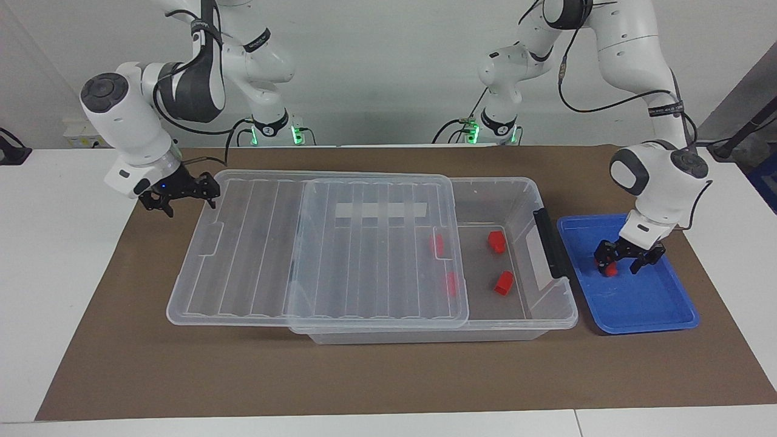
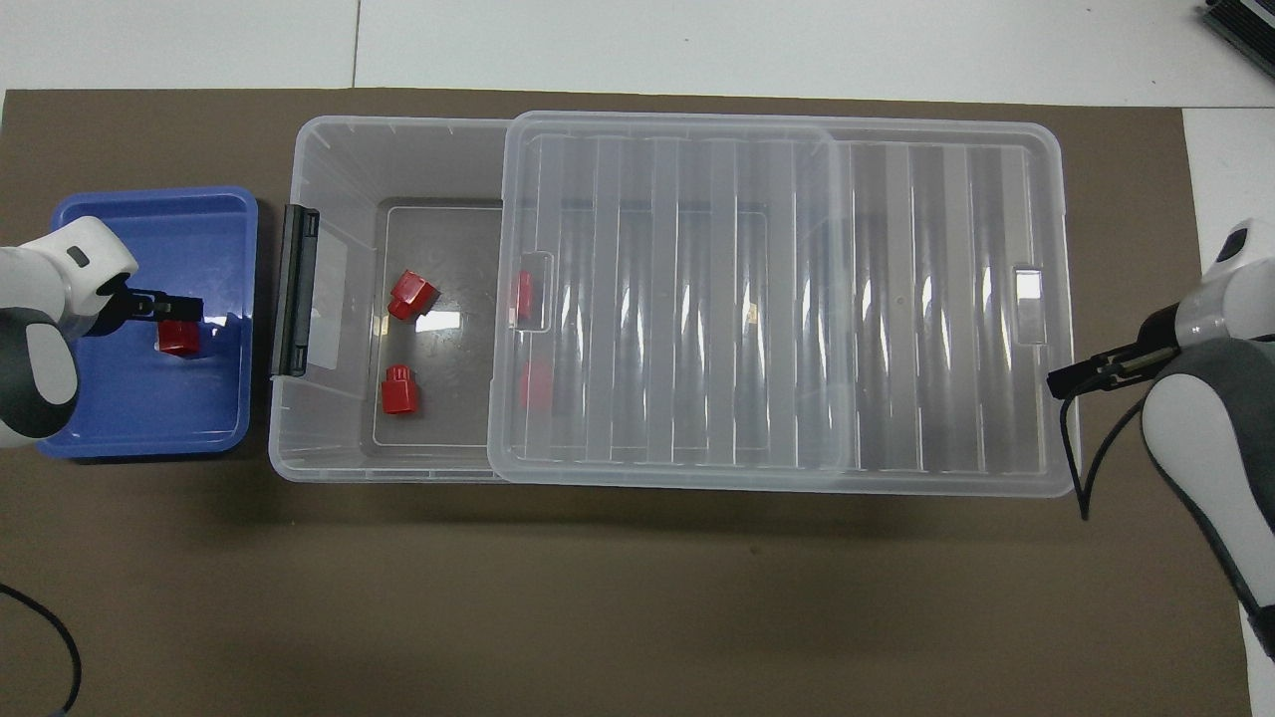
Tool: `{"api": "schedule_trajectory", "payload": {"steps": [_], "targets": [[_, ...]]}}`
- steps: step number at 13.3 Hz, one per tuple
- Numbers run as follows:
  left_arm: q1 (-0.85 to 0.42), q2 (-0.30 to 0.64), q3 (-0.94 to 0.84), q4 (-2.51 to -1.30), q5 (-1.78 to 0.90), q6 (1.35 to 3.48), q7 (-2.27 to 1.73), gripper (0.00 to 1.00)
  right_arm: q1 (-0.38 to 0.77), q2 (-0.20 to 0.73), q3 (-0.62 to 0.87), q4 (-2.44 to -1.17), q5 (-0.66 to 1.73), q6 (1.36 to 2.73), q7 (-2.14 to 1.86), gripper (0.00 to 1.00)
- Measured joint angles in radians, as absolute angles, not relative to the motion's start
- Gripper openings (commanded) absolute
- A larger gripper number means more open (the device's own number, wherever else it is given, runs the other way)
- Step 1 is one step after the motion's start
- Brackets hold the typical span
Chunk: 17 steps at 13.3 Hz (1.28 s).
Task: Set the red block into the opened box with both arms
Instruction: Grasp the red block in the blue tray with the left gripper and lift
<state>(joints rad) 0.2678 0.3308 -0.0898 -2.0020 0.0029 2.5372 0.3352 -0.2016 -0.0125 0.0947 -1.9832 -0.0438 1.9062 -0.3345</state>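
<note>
Red block (image 1: 607,267) lies in the blue tray (image 1: 643,312), which sits on the brown mat (image 1: 152,364) just beside the box (image 1: 546,315) at the left arm's end of the table. The left gripper (image 1: 619,263) is down in the tray with its fingers on either side of the block; they look close to it, yet I cannot tell whether they press on it or merely straddle it. In the overhead view the same gripper (image 2: 164,307) reaches in over the tray's edge and partly covers the block (image 2: 179,341). The box is partly open: its ribbed clear lid (image 1: 291,243) is slid toward the right arm's end, so that it overhangs the box there and leaves the part next to the black side bar (image 1: 549,241) uncovered. Two more red blocks (image 2: 411,294) (image 2: 398,389) lie in that open part on the box floor, and two others (image 2: 522,295) (image 2: 535,383) show dimly through the lid near its edge. A white tape strip (image 1: 380,210) shows through the lid toward the robots. The right gripper (image 1: 182,193) is at the overhanging end of the lid, a little to the robots' side of its middle, its fingers spread apart; whether it touches the lid's rim I cannot make out
</note>
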Motion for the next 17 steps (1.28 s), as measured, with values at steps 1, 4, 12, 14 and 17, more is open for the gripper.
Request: {"api": "schedule_trajectory", "payload": {"steps": [1, 4, 12, 14, 17], "targets": [[0.268, 0.331, -0.09, -2.021, 0.003, 2.557, 0.335, 0.86, -0.206, -0.013, 0.095, -1.983, -0.048, 1.906, -0.34, 1.0], [0.268, 0.331, -0.089, -2.038, 0.003, 2.568, 0.335, 0.67, -0.222, -0.013, 0.094, -1.983, -0.058, 1.906, -0.369, 1.0], [0.27, 0.324, -0.081, -2.04, 0.003, 2.53, 0.335, 0.0, -0.211, -0.06, 0.097, -1.966, -0.058, 1.849, -0.317, 1.0], [0.27, 0.312, -0.08, -1.993, 0.001, 2.434, 0.313, 0.0, -0.17, -0.097, 0.101, -1.964, -0.058, 1.827, -0.194, 1.0], [0.239, 0.246, -0.09, -1.782, -0.001, 2.05, 0.181, 0.0, -0.09, -0.119, 0.104, -1.939, -0.057, 1.813, 0.016, 1.0]]}}
